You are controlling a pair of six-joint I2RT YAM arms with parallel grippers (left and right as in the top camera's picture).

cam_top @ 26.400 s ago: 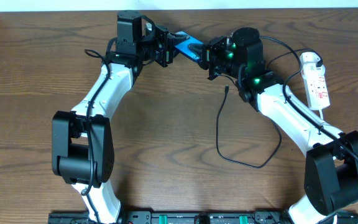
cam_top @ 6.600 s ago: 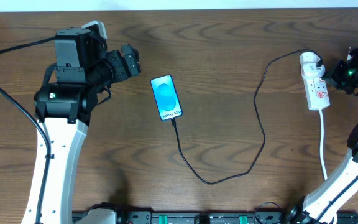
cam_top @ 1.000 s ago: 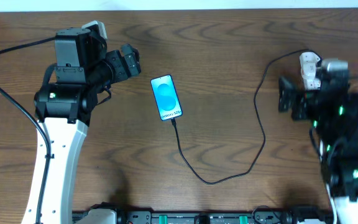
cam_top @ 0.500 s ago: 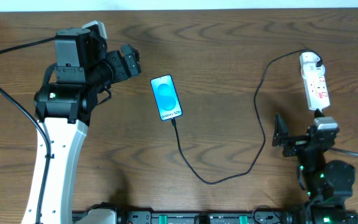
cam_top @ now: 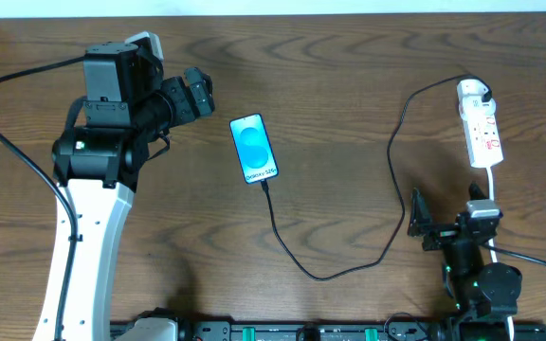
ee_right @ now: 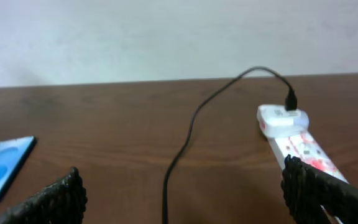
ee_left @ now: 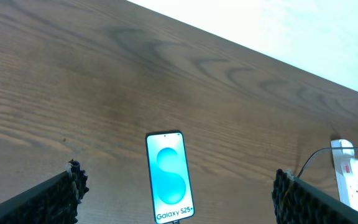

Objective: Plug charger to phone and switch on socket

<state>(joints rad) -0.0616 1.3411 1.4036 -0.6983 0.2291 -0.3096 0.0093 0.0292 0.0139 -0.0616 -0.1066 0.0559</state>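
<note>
**Right arm drawn back from the socket; task judged close to done**

Within the last 1 second the right arm was pulled away from the socket (cam_top: 482, 134) and moved back toward the near edge of the counter (cam_top: 349, 57), just below the strip it had been covering. The right fingers (ee_right: 53, 200) were seen spread wide with nothing between them. The left fingers (ee_left: 59, 200) were likewise held apart and empty, and the left arm had not been moved from its place to the left of the phone (cam_top: 255, 149).

The phone was left lying flat near the middle of the counter with its screen lit. The charger (cam_top: 322, 275) was met at the phone's bottom edge and was run in 1 loose loop to the white plug (cam_top: 472, 92), which was seated in the far end of the socket. Nothing on the counter had been shifted by the withdrawal.

The retreat was judged to mean that the switch had been attempted and that both steps were probably finished. Whether the switch was actually on could not be told, since the red markings were too small to read.
</note>
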